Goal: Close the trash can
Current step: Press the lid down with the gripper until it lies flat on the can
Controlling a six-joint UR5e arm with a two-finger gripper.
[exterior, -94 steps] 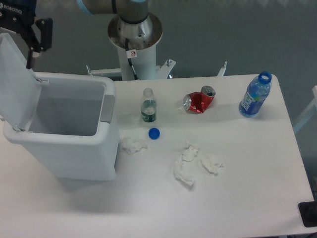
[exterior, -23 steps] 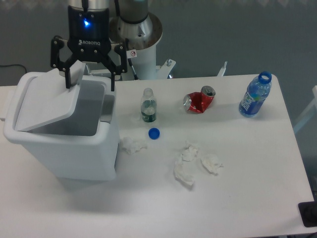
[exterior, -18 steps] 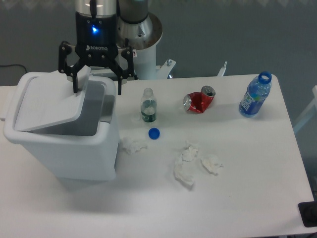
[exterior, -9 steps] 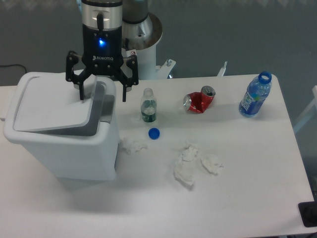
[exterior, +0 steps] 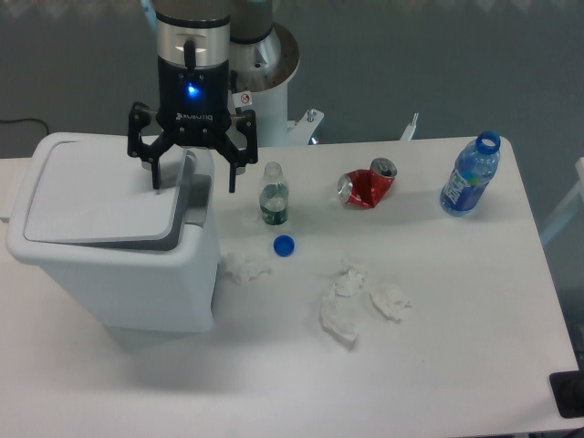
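The tool, fingers spread open, hung over the right rim of the trash can; its lid lay nearly flat, a dark gap showing.

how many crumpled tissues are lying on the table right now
4, as far as I can tell: one beside the trash can, one at mid-table, one just below it, one to their right. Others may be hidden behind the bin.

trash can white, grey latch | end effector black | can red | cap blue
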